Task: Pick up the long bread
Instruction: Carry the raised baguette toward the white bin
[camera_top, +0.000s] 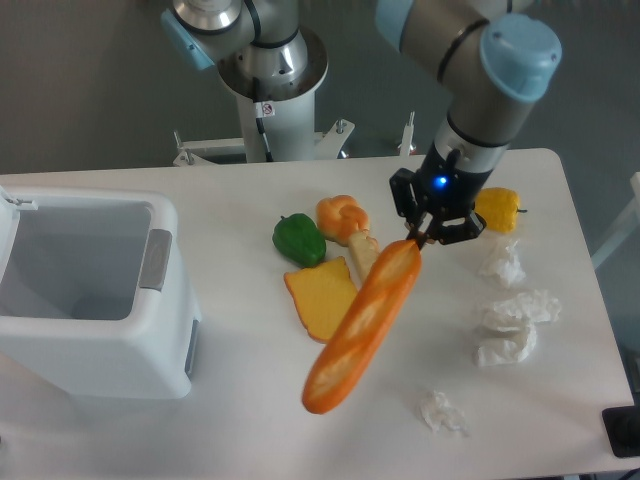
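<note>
Long bread (365, 325): orange-brown toy baguette with pale diagonal slashes. It hangs tilted, upper end at the tool, lower rounded end pointing toward the near-left of the counter. Its middle passes in front of the flat orange bread slice (322, 298). Whether the lower end touches the surface cannot be told.

Tool (417, 237): black two-finger unit with a blue light on its wrist, fingers pinching the upper tip of the long bread.

Counter (240, 210): white, rounded corners.

Green pepper (298, 240): lies behind the bread slice's top edge, just beside it.

Knotted bun (341, 217): small, round, orange, right of the green pepper. A pale stick-like item (363, 252) lies just below it, partly hidden by the long bread; its kind cannot be told.

Yellow pepper (498, 209): right of the tool, near the far edge.

Crumpled white paper: one piece (502, 262) below the yellow pepper, a larger cluster (514, 325) nearer the right edge, a small piece (442, 412) at the near side.

White bin (165, 330): open-topped, at the left end of the counter.
</note>
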